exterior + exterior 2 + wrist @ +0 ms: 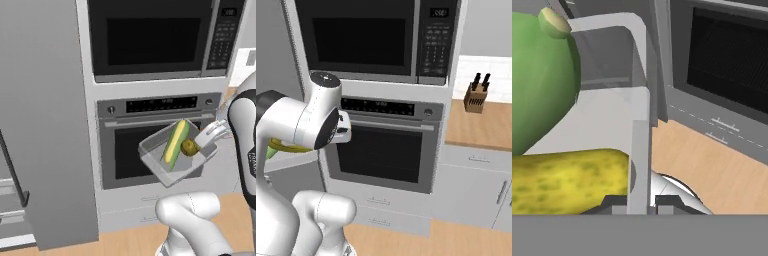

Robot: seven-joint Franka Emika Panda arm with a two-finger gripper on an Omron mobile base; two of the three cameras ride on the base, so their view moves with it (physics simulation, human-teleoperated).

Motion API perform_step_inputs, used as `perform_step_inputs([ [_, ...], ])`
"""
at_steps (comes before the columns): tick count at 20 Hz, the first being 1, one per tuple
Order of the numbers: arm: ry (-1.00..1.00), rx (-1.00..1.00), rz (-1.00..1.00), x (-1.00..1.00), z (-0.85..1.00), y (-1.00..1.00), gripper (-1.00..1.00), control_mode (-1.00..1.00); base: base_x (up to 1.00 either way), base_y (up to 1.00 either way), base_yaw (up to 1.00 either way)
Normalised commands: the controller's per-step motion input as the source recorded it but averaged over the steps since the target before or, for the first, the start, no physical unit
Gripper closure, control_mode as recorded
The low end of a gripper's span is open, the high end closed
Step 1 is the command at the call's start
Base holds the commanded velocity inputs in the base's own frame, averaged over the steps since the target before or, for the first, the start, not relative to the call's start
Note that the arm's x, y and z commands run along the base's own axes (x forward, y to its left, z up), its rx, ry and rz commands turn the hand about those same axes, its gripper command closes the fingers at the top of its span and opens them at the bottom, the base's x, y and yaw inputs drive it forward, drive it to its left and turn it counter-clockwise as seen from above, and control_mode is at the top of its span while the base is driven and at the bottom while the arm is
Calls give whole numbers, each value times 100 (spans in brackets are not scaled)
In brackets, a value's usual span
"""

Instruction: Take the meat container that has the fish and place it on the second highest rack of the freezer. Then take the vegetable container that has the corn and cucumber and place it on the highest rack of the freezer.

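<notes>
The gripper [209, 136] is pinched nearly shut on the rim of the vegetable tray [155, 155], holding it up in the air in front of the oven [150, 145]. In the hand view the two fingertips [618, 204] sit on either side of the tray's thin pale wall [641, 150], one inside and one outside, clamped on it.

The tray is a shallow, light-grey, see-through rectangle, and it hangs tilted — the held corner is up toward the oven's right side, the far end dips toward the oven's lower left. It touches nothing but the gripper. Inside it lies the corn [175, 144], a yellow cob with green at its edges, running lengthwise along the tray, and beside it at the gripper end sits the cucumber [188, 147], seen end-on as a small olive-green round. From the hand camera the two look crowded against the gripped wall: one big green shape at the top left and a mottled yellow one low down, right against the fingertips.

Above the oven is a microwave [160, 35] with a keypad on its right. To the oven's left stands the freezer [45, 125], tall and grey; its black bar handle [14, 170] and some pale shelves [10, 202] show at its lower left. To the oven's right, in the right base view, a wooden counter [481, 125] carries a knife block [476, 97], well apart from the tray. Below the oven the floor [125, 240] is wood.
</notes>
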Motion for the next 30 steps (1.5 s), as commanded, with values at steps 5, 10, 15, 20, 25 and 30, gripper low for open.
perform_step_inputs([
  [5, 0, 0, 0, 0, 0, 0, 100, 100, -2, 100, -7],
  [10, 0, 0, 0, 0, 0, 0, 100, 100, 0, 100, -7],
  [15, 0, 0, 0, 0, 0, 0, 100, 100, 0, 91, -9],
  [20, 0, 0, 0, 0, 0, 0, 100, 100, 0, 86, -10],
  [25, 0, 0, 0, 0, 0, 0, 100, 100, 6, 65, -11],
  [30, 0, 0, 0, 0, 0, 0, 100, 100, 30, 20, -8],
])
